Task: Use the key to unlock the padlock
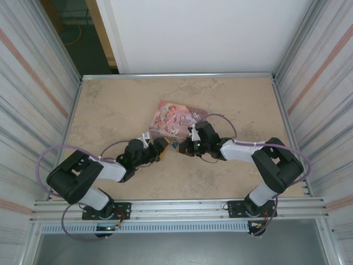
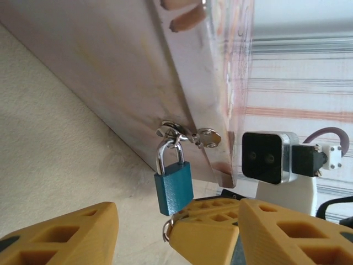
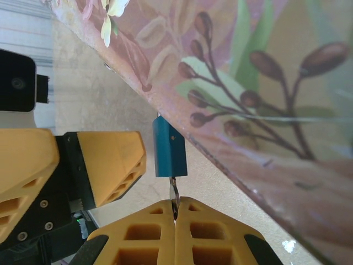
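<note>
Padlock (image 2: 174,189) looks light, rigid and free-swinging, so I'd pinch its blue body with my open, empty left tool (image 1: 161,148) while my right tool (image 3: 175,208) grips the key (image 3: 174,190).

The padlock (image 2: 174,190) has a blue body and a silvery shackle; the key (image 3: 174,190) is silvery too. The tin (image 1: 175,118) is pink, its lid painted with brown buds on dark stems, green leaves and a white flower; its side is plain dusky pink. The left gripper (image 1: 163,148) and right gripper (image 3: 175,218) have orange-yellow fingers (image 3: 149,243) on black mounts. The table (image 1: 116,105) is mottled beige. The cables (image 1: 49,157) are purple. The walls (image 1: 33,83) are white with fine grey lines and a pale orange band
</note>
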You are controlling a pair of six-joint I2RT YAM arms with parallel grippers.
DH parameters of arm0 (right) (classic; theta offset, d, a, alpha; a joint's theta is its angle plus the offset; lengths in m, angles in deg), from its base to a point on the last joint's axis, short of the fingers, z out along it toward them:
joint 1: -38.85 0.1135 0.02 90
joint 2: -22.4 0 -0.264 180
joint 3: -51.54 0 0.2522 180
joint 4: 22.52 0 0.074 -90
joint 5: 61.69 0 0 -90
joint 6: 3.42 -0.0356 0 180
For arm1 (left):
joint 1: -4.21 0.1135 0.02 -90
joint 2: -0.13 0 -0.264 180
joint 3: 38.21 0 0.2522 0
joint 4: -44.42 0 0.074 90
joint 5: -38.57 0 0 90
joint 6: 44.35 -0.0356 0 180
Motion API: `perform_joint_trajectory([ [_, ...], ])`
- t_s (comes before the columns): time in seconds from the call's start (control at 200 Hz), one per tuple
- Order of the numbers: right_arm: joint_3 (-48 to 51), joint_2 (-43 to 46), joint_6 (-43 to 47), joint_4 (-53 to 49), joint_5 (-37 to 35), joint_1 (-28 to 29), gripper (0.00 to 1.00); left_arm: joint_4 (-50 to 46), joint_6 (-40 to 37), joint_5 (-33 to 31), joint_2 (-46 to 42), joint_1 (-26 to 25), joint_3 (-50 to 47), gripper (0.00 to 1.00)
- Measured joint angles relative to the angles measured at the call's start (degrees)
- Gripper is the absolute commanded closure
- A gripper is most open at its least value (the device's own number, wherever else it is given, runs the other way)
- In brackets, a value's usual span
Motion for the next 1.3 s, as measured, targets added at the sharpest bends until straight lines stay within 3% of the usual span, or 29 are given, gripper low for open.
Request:
perform_joint_trajectory([
  [0.736,0.0,0.0,0.0,-0.3,-1.0,0.0,1.00,20.2,8.7,-1.4,18.2,-2.2,1.0,0.58],
  [1.117,0.0,0.1,0.0,-0.4,-1.1,0.0,1.00,23.2,10.3,-1.7,20.6,-2.6,2.9,0.56],
  [1.303,0.0,0.1,0.0,-0.4,-1.1,0.0,1.00,23.6,10.9,-1.7,21.6,-2.6,4.1,0.63],
])
